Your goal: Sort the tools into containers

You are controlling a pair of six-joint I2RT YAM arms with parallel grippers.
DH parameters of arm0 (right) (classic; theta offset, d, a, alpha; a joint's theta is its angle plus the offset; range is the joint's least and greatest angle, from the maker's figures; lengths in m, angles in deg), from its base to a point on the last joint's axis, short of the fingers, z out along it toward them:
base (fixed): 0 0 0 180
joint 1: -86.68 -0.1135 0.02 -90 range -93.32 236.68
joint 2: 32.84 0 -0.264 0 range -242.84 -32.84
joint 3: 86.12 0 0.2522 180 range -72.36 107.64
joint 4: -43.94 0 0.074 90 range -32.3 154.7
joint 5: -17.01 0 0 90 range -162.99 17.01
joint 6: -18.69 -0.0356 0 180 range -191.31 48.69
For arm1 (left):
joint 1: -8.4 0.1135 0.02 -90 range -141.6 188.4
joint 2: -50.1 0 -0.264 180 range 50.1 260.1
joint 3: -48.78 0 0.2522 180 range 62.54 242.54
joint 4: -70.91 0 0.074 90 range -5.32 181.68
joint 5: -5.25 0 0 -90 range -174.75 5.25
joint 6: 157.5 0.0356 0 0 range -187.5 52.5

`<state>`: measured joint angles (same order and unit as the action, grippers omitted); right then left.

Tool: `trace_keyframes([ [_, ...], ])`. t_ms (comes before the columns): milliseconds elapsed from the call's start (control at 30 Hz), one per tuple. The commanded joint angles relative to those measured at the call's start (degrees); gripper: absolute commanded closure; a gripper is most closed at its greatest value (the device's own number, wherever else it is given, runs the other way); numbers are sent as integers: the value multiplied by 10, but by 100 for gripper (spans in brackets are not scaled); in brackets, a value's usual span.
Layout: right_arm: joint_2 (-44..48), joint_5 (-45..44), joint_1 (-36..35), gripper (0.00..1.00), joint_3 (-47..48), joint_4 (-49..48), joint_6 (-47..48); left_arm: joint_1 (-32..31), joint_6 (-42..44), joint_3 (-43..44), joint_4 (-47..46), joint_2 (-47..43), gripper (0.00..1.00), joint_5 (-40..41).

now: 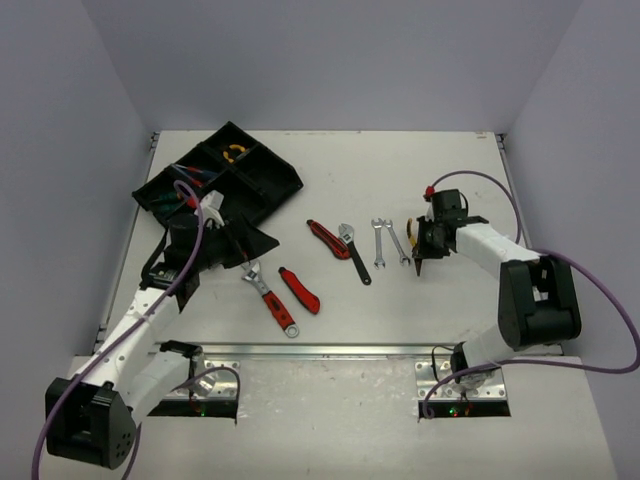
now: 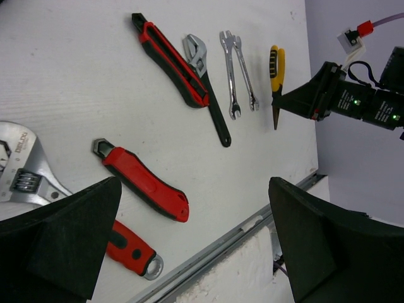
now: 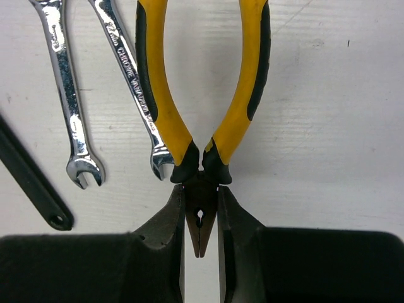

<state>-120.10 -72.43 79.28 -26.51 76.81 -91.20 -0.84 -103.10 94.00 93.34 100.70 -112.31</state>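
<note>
R gripper [image 3: 201, 202] clamped on pliers [image 3: 165, 107]: fingers pinch the nose from both sides just below the pivot, handles splayed and pointing away. Prob. reason: the nose is the only narrow part, handles spread too wide for a firm pinch. Pliers at right end of the tool row on table [image 1: 400, 170]; can't tell if resting or just lifted. Spanners [image 3: 66, 88] right beside; nearer one may touch a handle, unclear. L gripper [image 2: 194, 189] fully apart, nothing btwn fingers, in the air by near edge of tray [image 1: 265, 175] at far left; on the move, clear of R's work. Tray already holds screwdrivers [image 1: 185, 178]. Out on table: blk wrench [image 1: 355, 252], red knives [image 1: 328, 238], red wrench [image 1: 272, 300]. Judgement: pick step for pliers, most of the sort left. Long carry to tray ahead; nose grip lets handles swing, so risk of tilt/slip or nudging a spanner on lift.
</note>
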Motion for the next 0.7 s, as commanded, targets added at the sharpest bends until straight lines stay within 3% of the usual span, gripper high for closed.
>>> trace_keyframes([
  [0,53,29,-26,100,-10,-49,-7,-72,-48,-4,-122,33,0,27],
  [200,121,31,-114,100,-23,-75,-12,-141,-101,8,-243,91,0,82],
  [467,189,86,-195,100,-40,-118,-46,-187,-158,38,-403,228,0,59],
  [667,204,100,-248,100,-28,-126,-62,-233,-153,108,-443,312,13,60],
])
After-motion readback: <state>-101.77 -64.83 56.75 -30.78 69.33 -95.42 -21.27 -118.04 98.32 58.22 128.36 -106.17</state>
